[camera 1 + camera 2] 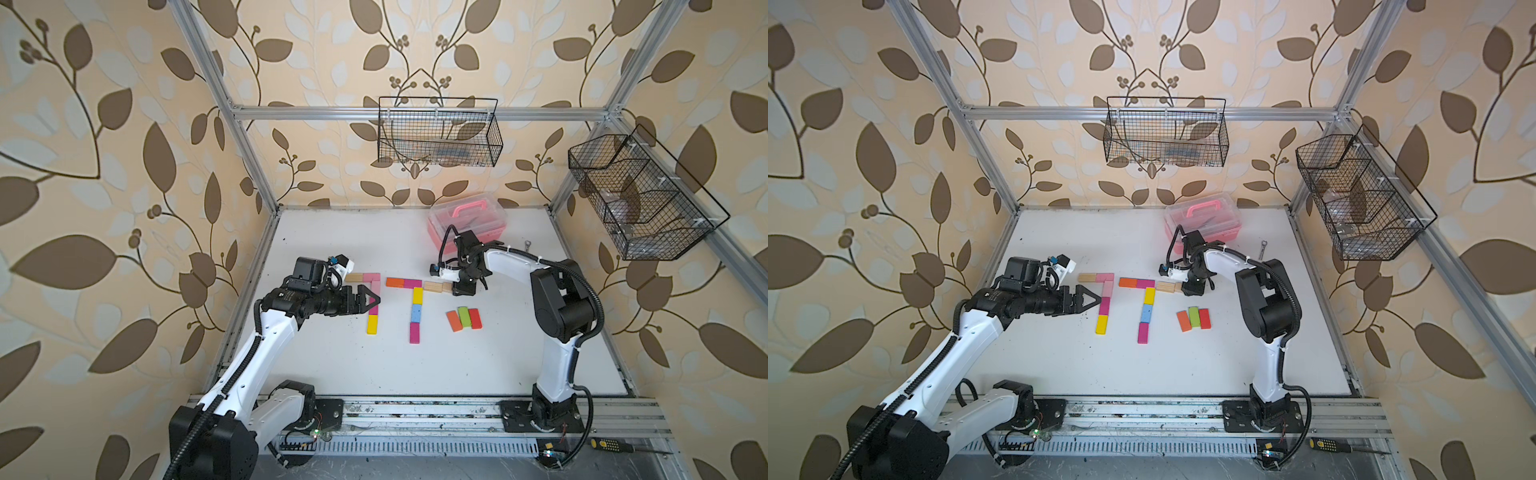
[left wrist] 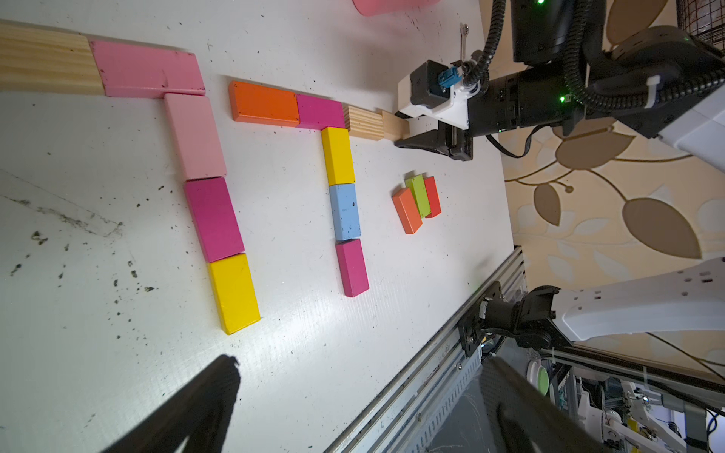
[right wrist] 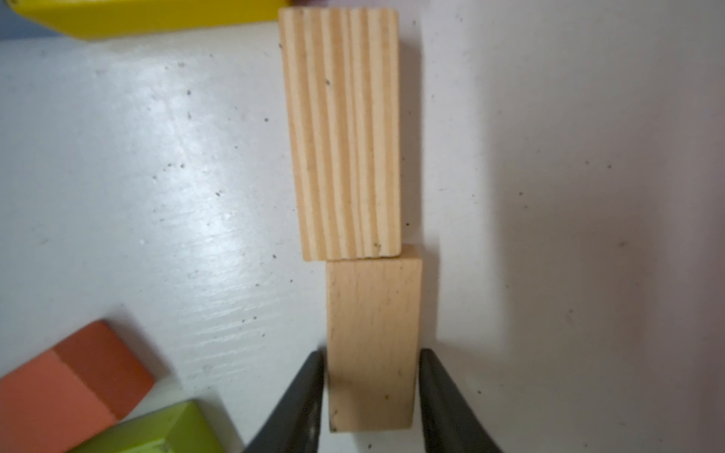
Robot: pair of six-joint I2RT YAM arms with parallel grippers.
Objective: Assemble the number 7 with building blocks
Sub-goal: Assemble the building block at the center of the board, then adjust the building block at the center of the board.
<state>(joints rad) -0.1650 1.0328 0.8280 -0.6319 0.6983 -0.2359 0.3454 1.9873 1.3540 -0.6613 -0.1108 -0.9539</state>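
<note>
step: third 7's bar [image 1: 434, 286], second wood block [image 3: 374, 313] on table [image 1: 332, 365] butting striped wood block [image 3: 341, 133] | right gripper [image 3: 371, 353] straddles it, can't tell if clamped | left gripper [image 1: 376, 300] jaws spread | next: move to striped block, close on it to adjust bar

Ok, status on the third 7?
Left gripper open, empty. Right gripper straddles plain block, grip unclear. Two 7s done; third has bar only. Three loose blocks wait nearby, nothing blocking.
</note>
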